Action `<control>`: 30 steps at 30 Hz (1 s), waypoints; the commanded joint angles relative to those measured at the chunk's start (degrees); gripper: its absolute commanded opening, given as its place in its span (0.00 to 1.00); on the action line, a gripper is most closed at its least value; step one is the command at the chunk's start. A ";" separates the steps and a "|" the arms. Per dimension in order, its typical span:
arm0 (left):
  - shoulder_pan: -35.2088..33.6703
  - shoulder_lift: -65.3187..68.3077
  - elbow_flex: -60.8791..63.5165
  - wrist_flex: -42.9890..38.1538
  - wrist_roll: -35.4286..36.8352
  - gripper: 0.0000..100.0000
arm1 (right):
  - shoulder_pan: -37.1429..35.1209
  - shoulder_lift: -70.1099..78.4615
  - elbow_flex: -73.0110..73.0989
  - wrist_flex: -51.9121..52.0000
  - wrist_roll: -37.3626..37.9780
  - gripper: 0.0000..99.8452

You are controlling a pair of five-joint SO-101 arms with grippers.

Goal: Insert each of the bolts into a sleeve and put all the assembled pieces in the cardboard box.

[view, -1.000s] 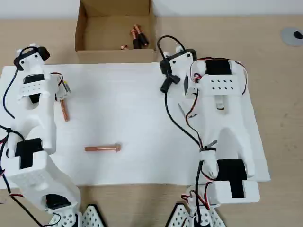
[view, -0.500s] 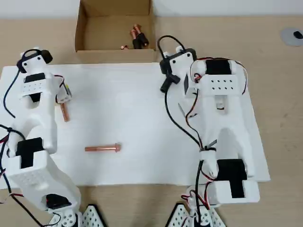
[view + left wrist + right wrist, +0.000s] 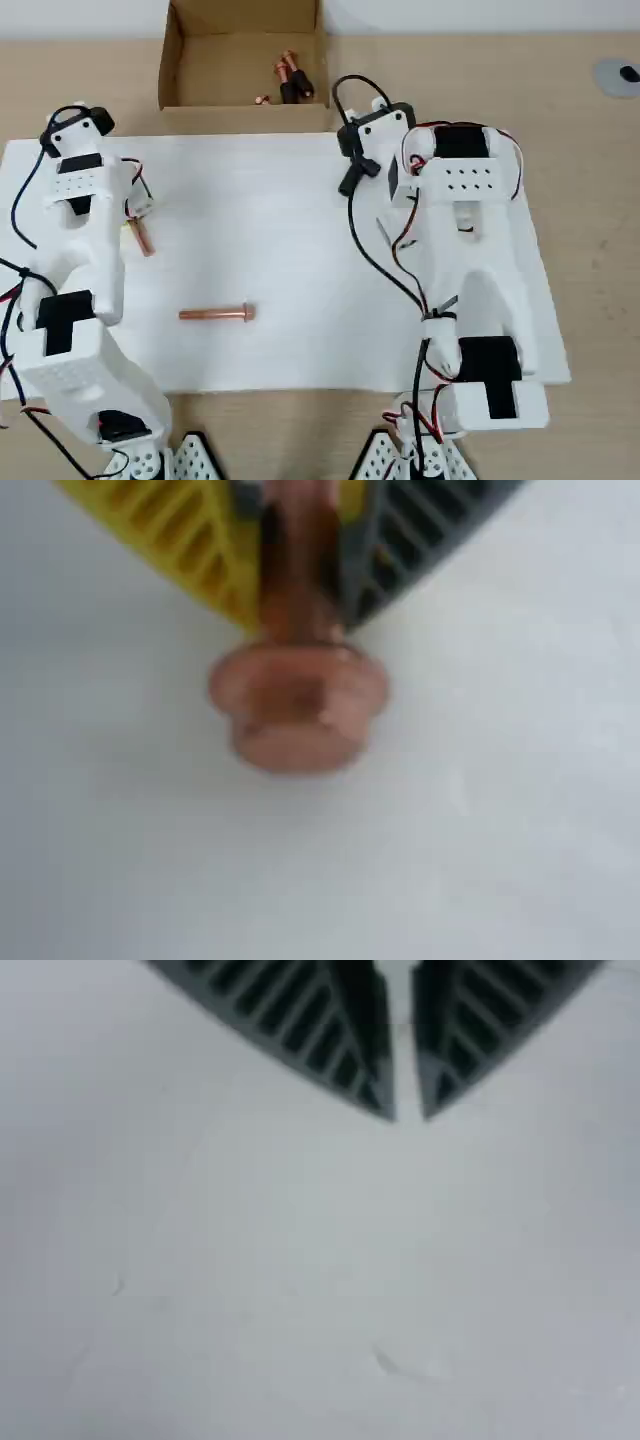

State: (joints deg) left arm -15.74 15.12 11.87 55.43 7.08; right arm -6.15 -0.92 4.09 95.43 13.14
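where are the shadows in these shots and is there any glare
High view: even light, no glare on the white rectangular mat; the loose copper-coloured metal bolt casts only a thin shadow. Left wrist view: a faint shadow lies under the head of the clamped copper-coloured bolt in the left pincer.

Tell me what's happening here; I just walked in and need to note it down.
The left pincer is shut on a copper bolt, head pointing outward, over the white sheet. A second bolt lies loose on the sheet. The right pincer is shut on nothing, also over the sheet. A few copper pieces already lie in the box.
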 commanded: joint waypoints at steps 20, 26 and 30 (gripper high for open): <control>5.98 -46.02 12.22 5.19 5.19 0.01 | -5.76 -2.15 -8.13 -8.97 -10.11 0.01; 6.07 -62.46 33.14 -8.35 -3.34 0.01 | -5.23 7.52 -10.59 -21.27 -24.79 0.01; 6.07 -66.95 40.97 -14.42 -3.52 0.01 | -7.25 16.66 -12.79 -22.24 -29.01 0.05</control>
State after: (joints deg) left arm -10.37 -47.30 49.32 45.76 4.09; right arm -11.60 11.65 -4.70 74.68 -12.62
